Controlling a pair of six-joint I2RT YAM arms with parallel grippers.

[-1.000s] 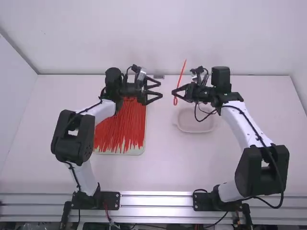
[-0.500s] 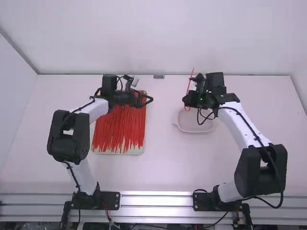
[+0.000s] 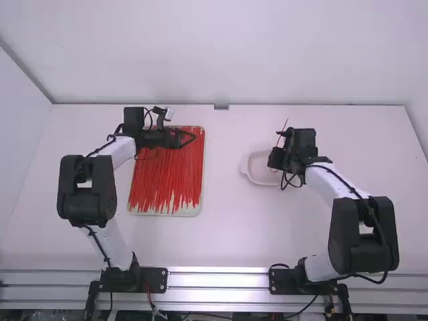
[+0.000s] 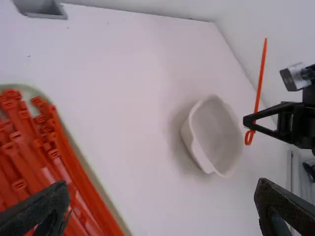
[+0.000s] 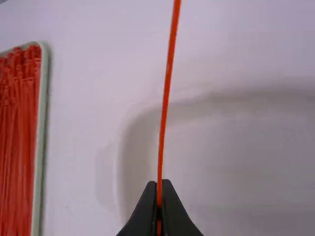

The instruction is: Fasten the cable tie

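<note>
One cable tie [image 5: 166, 108] stays... no: One cable tie sits pinched in the right gripper [image 5: 158, 186].

Bright, even overhead light leaves soft shadows on the table [image 3: 267, 221].

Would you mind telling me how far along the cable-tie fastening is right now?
Done, it seems: one cable tie looks closed into a small loop at its lower end, tail pointing up. In hand: the right pincer is shut on it, above the white bowl. Left: releasing it there, probably; the left pincer is open over the tray of loose ties.
</note>
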